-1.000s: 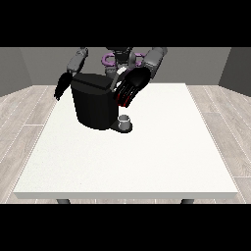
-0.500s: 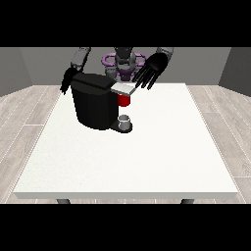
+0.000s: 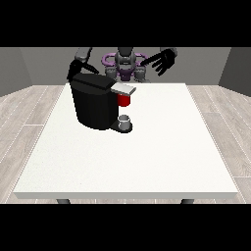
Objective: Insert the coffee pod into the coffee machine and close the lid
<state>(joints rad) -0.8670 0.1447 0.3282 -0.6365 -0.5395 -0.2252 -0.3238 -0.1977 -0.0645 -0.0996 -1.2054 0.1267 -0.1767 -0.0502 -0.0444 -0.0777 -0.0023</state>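
Black coffee machine on white table, lid down, small cup at its base, hand at the view's right spread open apart from the machine, other hand behind the machine, fingers unclear.

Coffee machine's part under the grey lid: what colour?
Red, below the black coffee machine's grey lid; front view.

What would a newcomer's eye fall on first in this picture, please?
The black coffee machine on the table's far left part, with a red patch under its grey lid and a small cup at its base. Next, the hand at the view's right, raised with fingers spread, apart from the machine.
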